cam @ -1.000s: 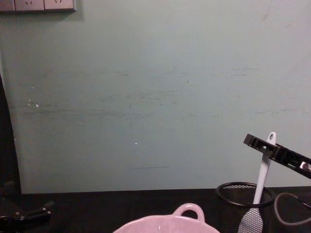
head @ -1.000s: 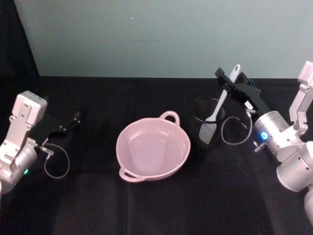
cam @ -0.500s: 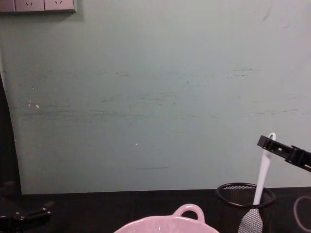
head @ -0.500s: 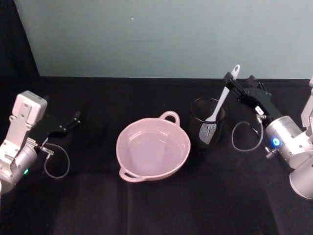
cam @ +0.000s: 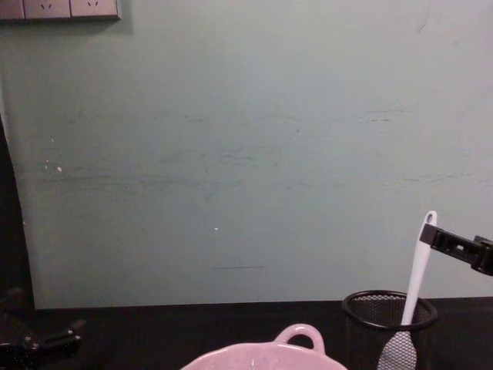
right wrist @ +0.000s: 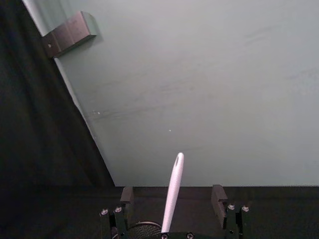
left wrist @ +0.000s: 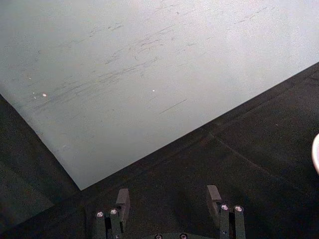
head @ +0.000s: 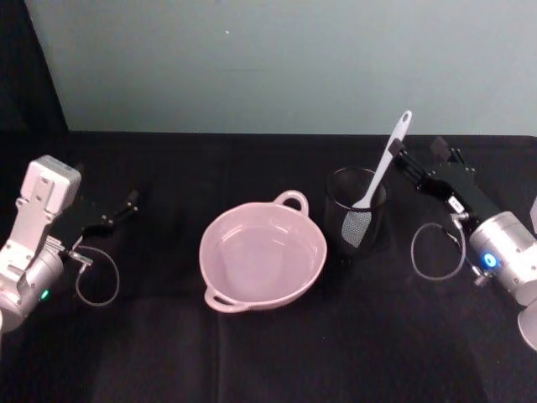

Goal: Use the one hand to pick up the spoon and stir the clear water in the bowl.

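The white spoon (head: 384,162) stands tilted in a black mesh cup (head: 359,214), blade down, its handle end (cam: 428,220) rising above the rim. My right gripper (head: 417,152) is open just right of the handle and holds nothing. In the right wrist view the spoon (right wrist: 174,188) shows in the gap of the right gripper (right wrist: 172,198), untouched. The pale pink bowl (head: 226,285) holds clear water and sits left of the cup; its loop handle (cam: 300,335) shows in the chest view. My left gripper (head: 126,206) rests open at the far left.
A black cloth covers the table (head: 268,361). A pale green wall (cam: 231,154) stands close behind the table. Loose cable loops hang by both wrists (head: 432,252). There is open cloth in front of the bowl.
My right gripper has drawn back to the right, away from the spoon handle it was around. The spoon stays in the mesh cup. The left arm has not moved.
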